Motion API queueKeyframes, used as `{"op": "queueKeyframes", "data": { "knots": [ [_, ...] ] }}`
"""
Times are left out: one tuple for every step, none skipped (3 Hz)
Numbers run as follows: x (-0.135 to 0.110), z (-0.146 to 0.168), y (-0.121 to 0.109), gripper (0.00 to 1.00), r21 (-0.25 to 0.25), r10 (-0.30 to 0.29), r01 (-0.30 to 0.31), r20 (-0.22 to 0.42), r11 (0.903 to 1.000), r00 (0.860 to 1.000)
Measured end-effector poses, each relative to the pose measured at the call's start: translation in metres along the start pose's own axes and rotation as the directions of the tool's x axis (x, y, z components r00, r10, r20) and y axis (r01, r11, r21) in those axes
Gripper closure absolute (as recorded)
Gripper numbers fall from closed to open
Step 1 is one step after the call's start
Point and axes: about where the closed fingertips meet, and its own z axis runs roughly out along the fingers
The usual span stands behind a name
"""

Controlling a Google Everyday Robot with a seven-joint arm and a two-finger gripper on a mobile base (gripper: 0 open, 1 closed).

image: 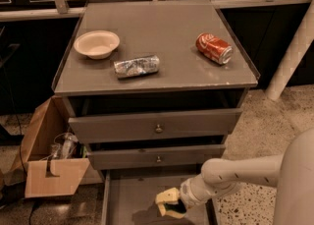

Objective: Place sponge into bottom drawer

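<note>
The bottom drawer [122, 204] is pulled open at the foot of the grey cabinet, a shallow grey tray. My gripper [169, 205] reaches in from the right and hovers low over the drawer's right half. It is shut on the sponge [172, 210], whose dark green face shows between the pale fingers [166, 197]. The sponge casts a shadow on the drawer floor below it. Whether the sponge touches the floor cannot be told.
On the cabinet top lie a cream bowl [96, 43], a silver drink can on its side and a red soda can [214, 48] on its side. The two knobbed upper drawers [157, 126] stand slightly open. An open cardboard box [51, 157] sits at the left.
</note>
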Motion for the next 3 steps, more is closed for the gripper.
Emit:
{"op": "queueKeyframes", "data": {
  "knots": [
    [0.006, 0.032, -0.002, 1.0, -0.052, 0.037, -0.039, -0.033, 0.9979, 0.999],
    [0.017, 0.062, -0.005, 1.0, -0.13, 0.069, -0.079, -0.084, 0.9884, 0.994],
    [0.021, 0.079, -0.007, 1.0, -0.128, 0.086, -0.099, -0.099, 0.9868, 0.991]
  ]
}}
